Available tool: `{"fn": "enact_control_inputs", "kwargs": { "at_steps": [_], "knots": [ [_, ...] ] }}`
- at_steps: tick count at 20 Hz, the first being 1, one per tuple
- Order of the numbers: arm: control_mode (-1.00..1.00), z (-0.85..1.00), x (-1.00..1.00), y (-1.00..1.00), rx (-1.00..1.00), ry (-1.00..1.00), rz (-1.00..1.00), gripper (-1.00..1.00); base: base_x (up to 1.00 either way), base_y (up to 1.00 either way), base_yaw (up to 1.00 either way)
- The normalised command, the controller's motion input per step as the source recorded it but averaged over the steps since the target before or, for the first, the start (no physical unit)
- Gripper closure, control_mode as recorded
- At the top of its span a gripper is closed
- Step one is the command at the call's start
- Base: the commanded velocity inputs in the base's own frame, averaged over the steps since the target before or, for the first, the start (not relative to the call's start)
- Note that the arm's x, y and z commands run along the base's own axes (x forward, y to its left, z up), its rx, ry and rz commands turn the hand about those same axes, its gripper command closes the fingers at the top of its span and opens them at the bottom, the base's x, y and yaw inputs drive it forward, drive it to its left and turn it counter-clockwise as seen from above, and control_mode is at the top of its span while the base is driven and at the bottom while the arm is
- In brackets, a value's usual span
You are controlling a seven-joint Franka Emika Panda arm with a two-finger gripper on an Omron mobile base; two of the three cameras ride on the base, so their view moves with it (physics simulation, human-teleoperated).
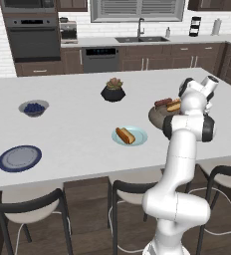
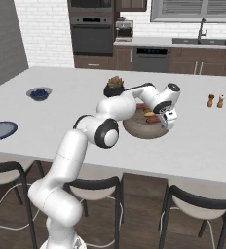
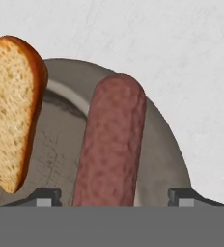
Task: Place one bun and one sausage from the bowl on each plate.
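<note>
**Gripper poised over a sausage in the bowl**

The white island counter (image 1: 77,134) carries everything. On it, seen from the left base view, the grey-blue plate with the dark rim (image 1: 20,158) lies bare at about 8 o'clock, well apart from the rest. The pale teal plate (image 1: 130,136) near the middle already holds a bun. The bowl (image 1: 158,115) sits at about 3 o'clock, just beside the arm's upper links, with two sausages (image 3: 111,144) and one bun (image 3: 11,111) left inside.

The gripper (image 3: 115,201) hangs right over the bowl. In the hand view its tips stand wide, one on each side of the sausage's near end, not yet pressing it; nothing is held.

The sausage looks light, firm and smooth-skinned, and being round it may well roll or slip out of a loose pinch. The safest hold is likely across its width near mid-length, so neither end droops. The bun, at 9 o'clock of the sausage and apart from it, looks soft and crushable.
</note>
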Motion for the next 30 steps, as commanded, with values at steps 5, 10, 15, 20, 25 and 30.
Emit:
{"fn": "enact_control_inputs", "kwargs": {
  "at_steps": [5,10,15,20,25,30],
  "knots": [
    [-1.00,0.00,-0.01,0.01,0.00,0.00,0.00,1.00,0.00,0.00,0.00],
    [-1.00,0.08,-0.01,0.00,0.00,-0.04,0.00,1.00,0.00,0.00,0.00],
    [-1.00,0.43,-0.14,0.01,-0.07,0.00,0.00,1.00,0.00,0.00,0.00],
    [-1.00,0.62,-0.67,0.55,-0.19,-0.01,0.18,1.00,0.00,0.00,0.00],
    [-1.00,0.49,-0.51,1.00,-0.39,0.06,0.52,1.00,0.00,0.00,0.00],
    [-1.00,0.12,-0.36,1.00,-0.30,0.12,0.56,1.00,0.00,0.00,0.00]
  ]
}}
